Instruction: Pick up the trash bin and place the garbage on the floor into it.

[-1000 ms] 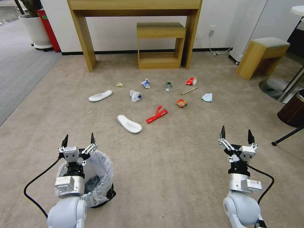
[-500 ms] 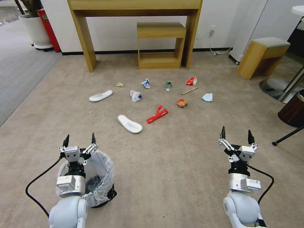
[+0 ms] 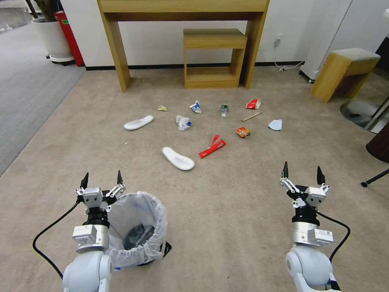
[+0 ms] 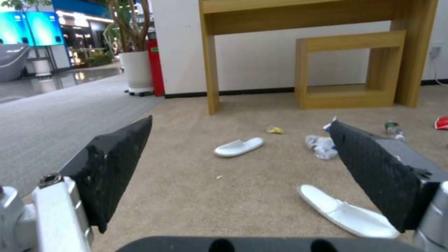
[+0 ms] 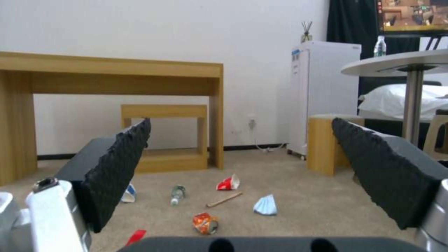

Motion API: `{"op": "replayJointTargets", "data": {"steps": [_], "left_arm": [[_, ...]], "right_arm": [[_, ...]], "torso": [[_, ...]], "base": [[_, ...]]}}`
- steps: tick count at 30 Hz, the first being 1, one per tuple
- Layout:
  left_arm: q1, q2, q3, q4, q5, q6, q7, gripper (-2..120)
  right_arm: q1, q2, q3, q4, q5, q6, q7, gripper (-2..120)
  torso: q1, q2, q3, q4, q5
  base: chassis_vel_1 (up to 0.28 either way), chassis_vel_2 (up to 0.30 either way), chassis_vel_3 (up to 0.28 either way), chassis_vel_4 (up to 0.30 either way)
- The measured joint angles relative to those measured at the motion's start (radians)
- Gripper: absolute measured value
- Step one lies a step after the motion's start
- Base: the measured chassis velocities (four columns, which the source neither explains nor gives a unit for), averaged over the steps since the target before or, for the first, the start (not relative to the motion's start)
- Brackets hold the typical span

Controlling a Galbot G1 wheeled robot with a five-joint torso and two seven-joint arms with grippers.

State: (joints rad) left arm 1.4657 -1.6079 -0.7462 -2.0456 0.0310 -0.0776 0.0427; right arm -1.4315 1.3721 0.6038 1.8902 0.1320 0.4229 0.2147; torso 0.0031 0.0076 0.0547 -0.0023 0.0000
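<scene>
The left arm is covering the near-left part of the trash bin (image 3: 139, 227); the frilled liner is hiding most of its black body. At the right edge, the head view is cutting off a dark brown cylinder (image 3: 381, 145). The crumpled yellow scrap (image 3: 162, 108) is too small to identify. In the right wrist view, a finger (image 5: 114, 175) is hiding part of the blue-white carton (image 5: 131, 193).

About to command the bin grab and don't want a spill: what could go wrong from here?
1. The left gripper is open beside the trash bin, whose loose bag liner frills over the rim; the fingers may catch only plastic, and the bin could slip.
2. The near slipper lies ahead on the floor; driving forward might run over it.
</scene>
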Motion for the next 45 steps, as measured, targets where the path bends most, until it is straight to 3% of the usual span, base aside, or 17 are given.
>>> {"op": "replayJointTargets", "data": {"steps": [37,41,44,45], "left_arm": [[0.012,0.000,0.001,0.016,-0.016,-0.009,-0.020,100],[0.036,0.010,-0.006,0.009,-0.045,0.036,-0.040,100],[0.068,0.052,0.013,-0.020,-0.124,0.161,-0.102,100],[0.068,0.052,0.013,-0.020,-0.124,0.161,-0.102,100]], "right_arm": [[-0.014,-0.008,0.002,0.007,0.005,-0.010,0.010,100],[-0.023,-0.035,0.011,0.015,0.035,-0.025,0.015,100],[-0.027,-0.049,0.020,0.016,0.049,-0.030,0.017,100],[-0.027,-0.049,0.020,0.016,0.049,-0.030,0.017,100]], "torso": [[0.000,0.000,0.000,-0.0002,-0.0001],[0.000,0.000,0.000,-0.0001,-0.0004],[0.000,0.000,0.000,0.0000,-0.0002],[0.000,0.000,0.000,0.0000,-0.0002]], "base": [[0.000,0.000,0.000,0.000],[0.000,0.000,0.000,0.000],[0.000,0.000,0.000,0.000],[0.000,0.000,0.000,0.000]]}}
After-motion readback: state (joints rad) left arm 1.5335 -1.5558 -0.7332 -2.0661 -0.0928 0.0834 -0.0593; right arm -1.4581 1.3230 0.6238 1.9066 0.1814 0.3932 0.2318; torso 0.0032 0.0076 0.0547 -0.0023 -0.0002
